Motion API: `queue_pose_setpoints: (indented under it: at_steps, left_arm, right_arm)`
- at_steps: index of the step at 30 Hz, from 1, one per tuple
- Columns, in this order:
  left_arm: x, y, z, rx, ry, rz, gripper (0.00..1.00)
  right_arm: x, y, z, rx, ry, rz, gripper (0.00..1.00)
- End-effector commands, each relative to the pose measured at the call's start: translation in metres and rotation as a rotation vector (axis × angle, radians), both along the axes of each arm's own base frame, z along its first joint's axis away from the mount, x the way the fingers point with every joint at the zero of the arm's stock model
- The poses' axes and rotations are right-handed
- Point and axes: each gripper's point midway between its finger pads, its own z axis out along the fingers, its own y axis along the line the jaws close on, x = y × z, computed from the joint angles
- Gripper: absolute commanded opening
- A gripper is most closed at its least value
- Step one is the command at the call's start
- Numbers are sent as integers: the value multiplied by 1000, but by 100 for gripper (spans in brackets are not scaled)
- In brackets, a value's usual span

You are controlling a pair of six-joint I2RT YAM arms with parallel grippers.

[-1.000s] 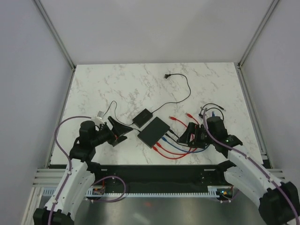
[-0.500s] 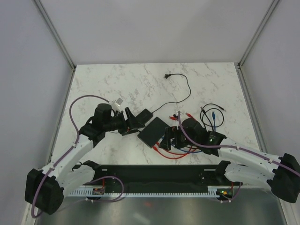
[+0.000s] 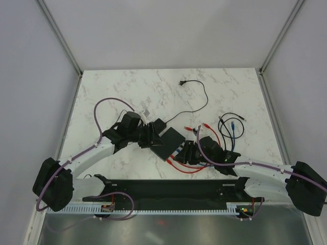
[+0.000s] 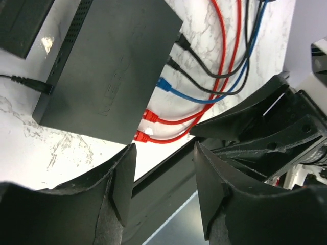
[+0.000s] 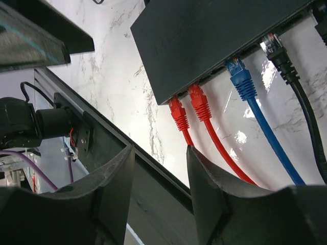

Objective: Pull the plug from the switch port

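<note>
The switch (image 3: 171,141) is a flat matte-black box lying mid-table. Two red plugs (image 5: 176,113), a blue plug (image 5: 239,76) and black plugs (image 5: 276,51) sit in the ports on its near-right edge. My left gripper (image 3: 153,137) is open and empty over the switch's left end. In the left wrist view (image 4: 163,153) the switch (image 4: 112,66) and the red plugs (image 4: 147,118) lie just beyond its fingertips. My right gripper (image 3: 185,151) is open and empty beside the port edge. In the right wrist view (image 5: 159,153) its fingertips stand just short of the nearest red plug.
A smaller black box (image 3: 157,124) with a thin black cord (image 3: 202,99) lies behind the switch, partly under my left arm. Red, blue and black cables loop to a coil (image 3: 230,125) at the right. A black rail (image 3: 168,186) lines the near edge.
Both arms have closed in on the switch: the left gripper moved right onto its left end, the right gripper moved left up to the port edge. Both stayed open.
</note>
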Motion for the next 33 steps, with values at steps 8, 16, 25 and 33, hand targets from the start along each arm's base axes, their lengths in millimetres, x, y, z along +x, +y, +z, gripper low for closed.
queue_pose_setpoints:
  at_steps: [8,16,25,33]
  left_arm:
    - [-18,4,-32,78,-60,18,50]
    - [-22,-7,-30,66,-76,-15,48]
    - [4,-34,-13,58,-102,-58,48]
    - [21,-55,-31,79,-51,-84,48]
  right_arm:
    - [10,4,-1,73,-4,-123,53]
    - [46,-33,19,-182,-189,-211,57]
    - [90,-61,24,-314,-118,-124,79]
    - [105,-69,6,-373,-107,-67,84]
